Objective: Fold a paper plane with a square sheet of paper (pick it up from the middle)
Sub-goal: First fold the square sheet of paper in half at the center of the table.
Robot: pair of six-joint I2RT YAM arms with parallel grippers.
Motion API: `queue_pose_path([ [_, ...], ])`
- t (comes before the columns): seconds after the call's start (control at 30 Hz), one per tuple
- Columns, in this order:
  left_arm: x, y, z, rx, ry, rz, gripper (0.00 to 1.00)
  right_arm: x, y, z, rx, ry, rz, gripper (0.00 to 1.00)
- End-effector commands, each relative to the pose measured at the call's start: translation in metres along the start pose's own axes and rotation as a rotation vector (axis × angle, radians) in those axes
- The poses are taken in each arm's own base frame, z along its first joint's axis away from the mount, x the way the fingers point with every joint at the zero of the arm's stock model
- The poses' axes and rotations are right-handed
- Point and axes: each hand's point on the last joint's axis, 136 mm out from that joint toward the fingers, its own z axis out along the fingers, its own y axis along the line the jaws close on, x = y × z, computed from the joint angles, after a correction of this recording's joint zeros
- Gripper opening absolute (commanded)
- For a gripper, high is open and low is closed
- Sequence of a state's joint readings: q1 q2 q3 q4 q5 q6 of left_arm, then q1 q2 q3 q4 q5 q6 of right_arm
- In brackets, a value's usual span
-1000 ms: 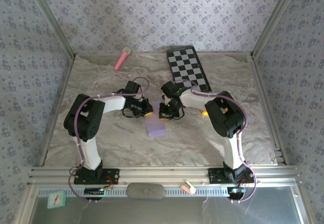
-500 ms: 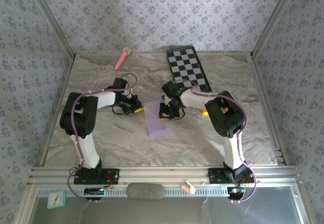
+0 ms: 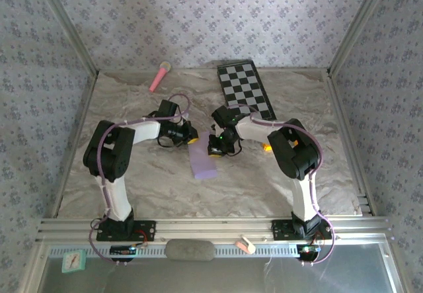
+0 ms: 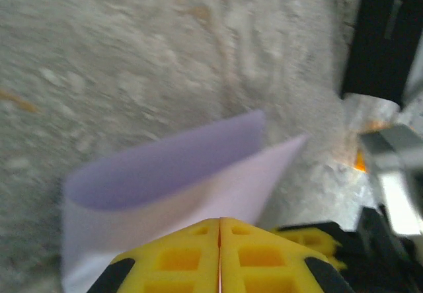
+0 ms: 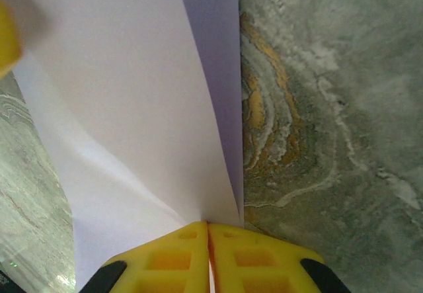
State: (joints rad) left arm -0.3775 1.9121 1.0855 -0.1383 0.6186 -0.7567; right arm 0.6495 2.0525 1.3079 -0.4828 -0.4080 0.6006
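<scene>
Tearing threatens the folded sheet (image 3: 202,162) if right gripper (image 5: 208,225), pinched shut on it, pulls away.

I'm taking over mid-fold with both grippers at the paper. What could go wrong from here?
1. The right gripper looks pinched shut on an edge of the paper. Pulling from there could tear or drag it.
2. In the left wrist view the upper flap stands open and uncreased. If the shut left gripper pushes in, it could crumple the flap or set a crooked crease.
</scene>
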Motion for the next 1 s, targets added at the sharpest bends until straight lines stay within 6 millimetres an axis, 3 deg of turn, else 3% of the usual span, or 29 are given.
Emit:
queue_pose_path([
  [0.0,-0.011,0.016,0.000,-0.071,-0.011,0.007,0.09,0.060,-0.119,0.049,0.401,0.181,0.095,0.09],
  [0.2,-0.030,0.061,-0.005,-0.184,-0.025,-0.014,0.09,0.058,-0.119,0.048,0.400,0.172,0.094,0.09],
  [0.33,-0.046,0.076,-0.018,-0.214,-0.058,-0.029,0.08,0.056,-0.118,0.047,0.400,0.163,0.094,0.09],
  [0.37,-0.050,0.074,-0.023,-0.214,-0.070,-0.025,0.08,0.066,-0.125,0.048,0.414,0.186,0.102,0.09],
  [0.57,-0.061,0.036,-0.053,-0.126,-0.138,0.000,0.08,0.068,-0.126,0.049,0.415,0.187,0.104,0.09],
  [0.77,-0.030,0.002,-0.056,0.045,-0.158,-0.058,0.09,0.066,-0.125,0.049,0.413,0.186,0.100,0.09],
  [0.97,0.013,-0.011,-0.026,0.068,-0.075,-0.076,0.08,0.067,-0.126,0.050,0.413,0.191,0.104,0.09],
])
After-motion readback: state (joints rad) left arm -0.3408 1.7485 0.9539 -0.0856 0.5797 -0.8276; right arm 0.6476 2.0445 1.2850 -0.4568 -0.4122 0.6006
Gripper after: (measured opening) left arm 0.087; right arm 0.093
